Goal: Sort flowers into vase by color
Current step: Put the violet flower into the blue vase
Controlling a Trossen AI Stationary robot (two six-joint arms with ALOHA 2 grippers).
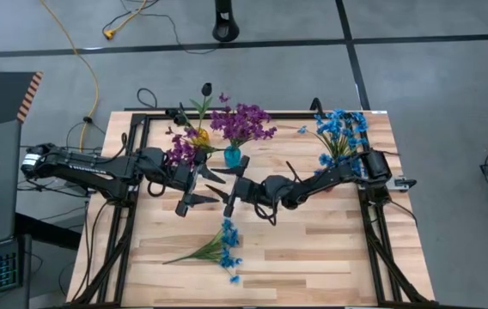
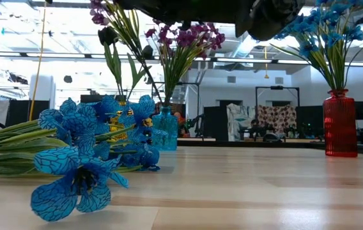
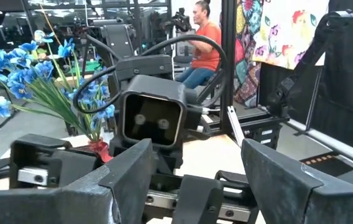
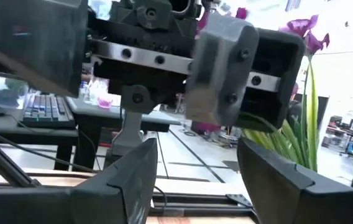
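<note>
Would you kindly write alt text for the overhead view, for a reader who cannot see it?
Two dark arms meet at the middle of a wooden table, left gripper and right gripper open and empty. A blue flower sprig lies below them; purple flowers and blue flowers stand in vases behind.

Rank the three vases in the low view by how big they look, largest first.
1. Red vase, far right, looks largest.
2. Teal vase, holding purple flowers, looks smaller.
3. Yellow vase is mostly hidden behind the loose blue flowers, so its place is unsure.
They stand at different depths, so looks may mislead.
</note>
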